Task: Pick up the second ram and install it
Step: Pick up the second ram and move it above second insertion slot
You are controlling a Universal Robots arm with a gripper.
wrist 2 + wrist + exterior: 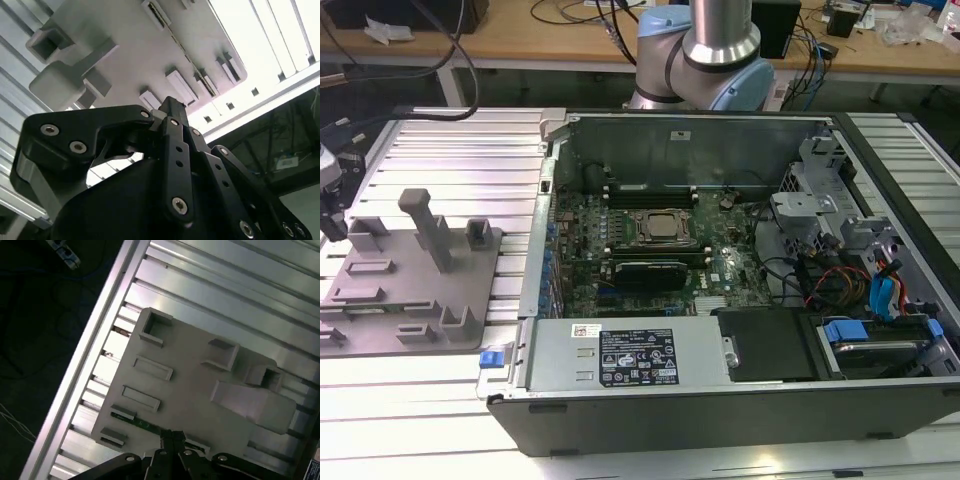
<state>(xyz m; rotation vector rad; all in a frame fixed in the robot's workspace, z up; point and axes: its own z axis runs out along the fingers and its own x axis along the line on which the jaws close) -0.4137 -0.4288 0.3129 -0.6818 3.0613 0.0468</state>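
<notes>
The second ram (142, 425) is a thin green stick lying on edge in a slot along one side of the grey plastic tray (192, 382). In both wrist views the fingers of my gripper (172, 436) are together, with nothing visible between them. Their tips point at the tray beside the stick. They do not touch it. The second wrist view has the gripper (169, 106) well above the tray (125, 45). In the exterior view the gripper (332, 222) is at the far left edge, above the tray (380, 292).
The open computer case (620, 400) lies to the exterior view's right of the tray, with the green motherboard (720, 270) and its square CPU socket (660, 228) inside. A tall post (425, 230) and low blocks rise from the tray. Everything rests on a ribbed aluminium table (460, 160).
</notes>
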